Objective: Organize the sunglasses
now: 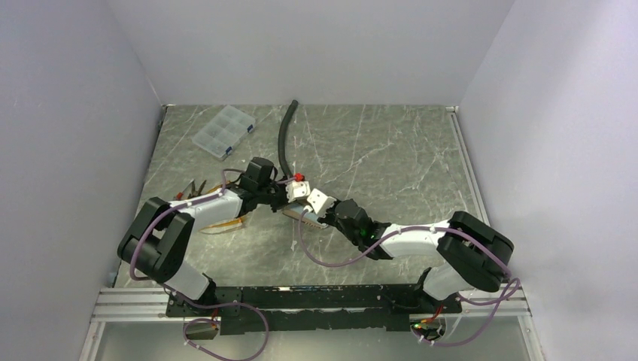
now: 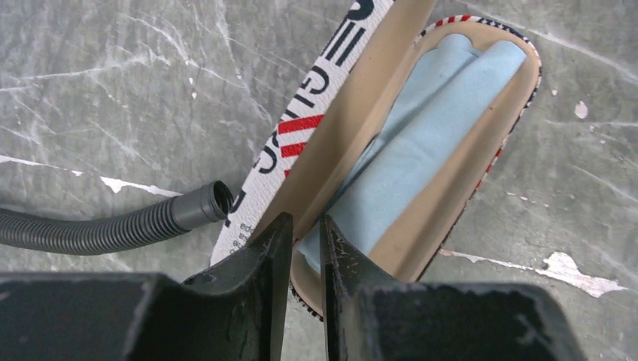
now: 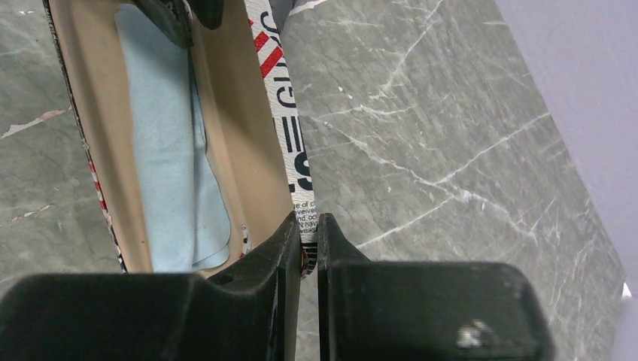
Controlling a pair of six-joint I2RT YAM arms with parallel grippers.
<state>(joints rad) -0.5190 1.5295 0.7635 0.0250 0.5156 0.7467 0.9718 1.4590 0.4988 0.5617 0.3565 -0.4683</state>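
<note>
While L claw point(image 2: 305, 235) is at pouch point(image 2: 297, 128) rim, nearly closed, R claw point(image 3: 308, 229) clamps its printed wall. Inside lies blue cloth point(image 2: 429, 135).

Lab robot cell: white partition walls point(image 1: 68, 113) box in a marble-look table point(image 1: 391, 150) around the left gripper point(image 1: 288, 197), aluminium mounting rail point(image 1: 128, 302) well to the near side of it.

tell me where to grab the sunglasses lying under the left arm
The sunglasses lie flat, half under the left forearm, detail too small. Likely pinch the front frame by an amber lens from straight above: the wire arms are too thin. The left gripper is free: only the right gripper is shut on the pouch.
</note>
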